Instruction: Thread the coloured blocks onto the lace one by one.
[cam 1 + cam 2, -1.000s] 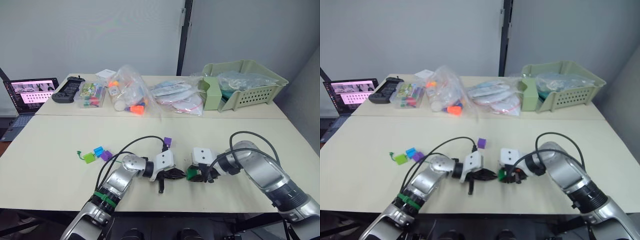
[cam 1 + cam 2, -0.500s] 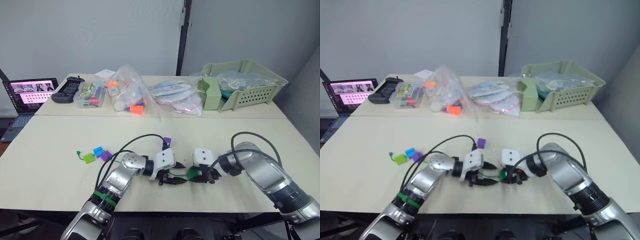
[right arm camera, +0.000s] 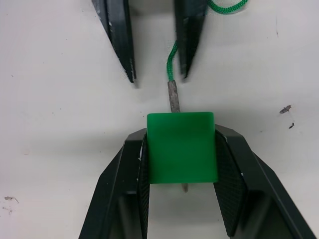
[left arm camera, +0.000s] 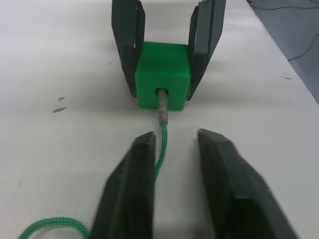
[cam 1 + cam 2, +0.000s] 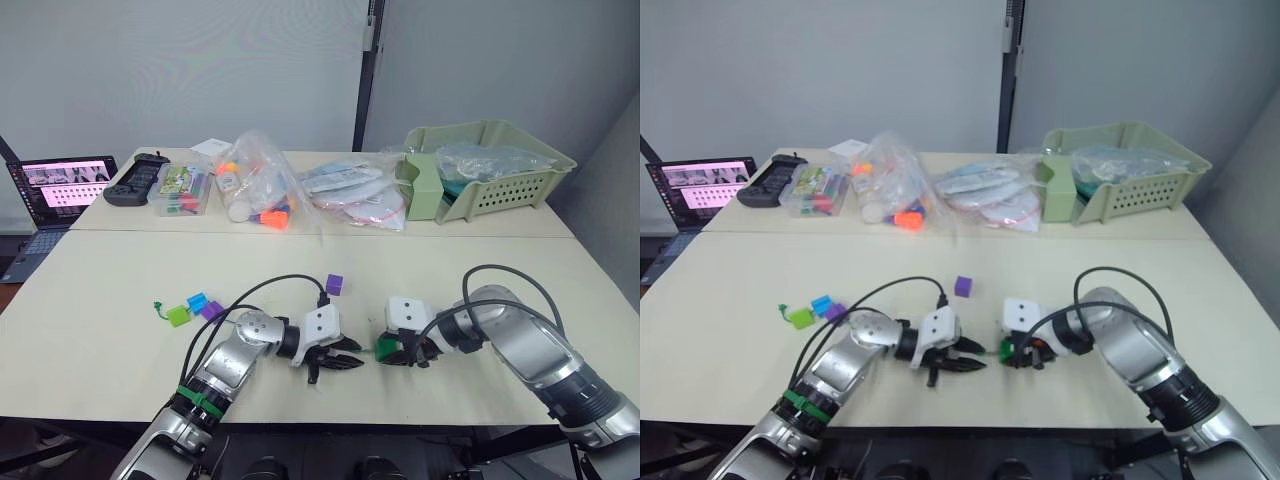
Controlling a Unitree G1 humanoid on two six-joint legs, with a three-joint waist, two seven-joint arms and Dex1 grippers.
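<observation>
We see a cream table (image 5: 120, 290); on it lie a purple block (image 5: 335, 284), a lime block (image 5: 179, 317), a blue block (image 5: 196, 301) and another purple block (image 5: 212, 311); farther back rest clear bags (image 5: 262, 190), a green basket (image 5: 490, 170) and a laptop (image 5: 55, 195).

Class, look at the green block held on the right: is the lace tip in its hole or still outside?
In. The lace tip enters the green block's hole and pokes out its far side.

No legible text, label, brand, number or sign on anything here.
</observation>
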